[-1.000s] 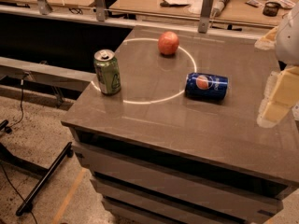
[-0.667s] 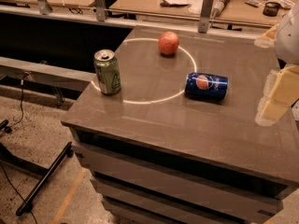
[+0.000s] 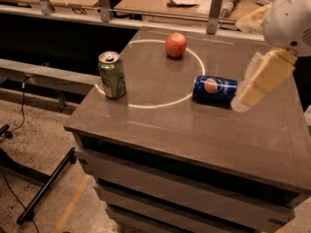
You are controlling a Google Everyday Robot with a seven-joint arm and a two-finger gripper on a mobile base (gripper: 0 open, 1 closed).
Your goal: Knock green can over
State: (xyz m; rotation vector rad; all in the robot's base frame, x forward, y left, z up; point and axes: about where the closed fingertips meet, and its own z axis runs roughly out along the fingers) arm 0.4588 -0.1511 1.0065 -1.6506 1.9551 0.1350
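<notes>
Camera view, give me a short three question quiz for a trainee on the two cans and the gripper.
1. True or false: the green can stands upright on the table.
2. Which can lies on its side? A: the green can. B: the blue Pepsi can. C: neither.
3. Fill in: the gripper hangs over the right side of the table, close to the ___ and far from the green can.

Key: 1 true; 2 B; 3 blue Pepsi can.
</notes>
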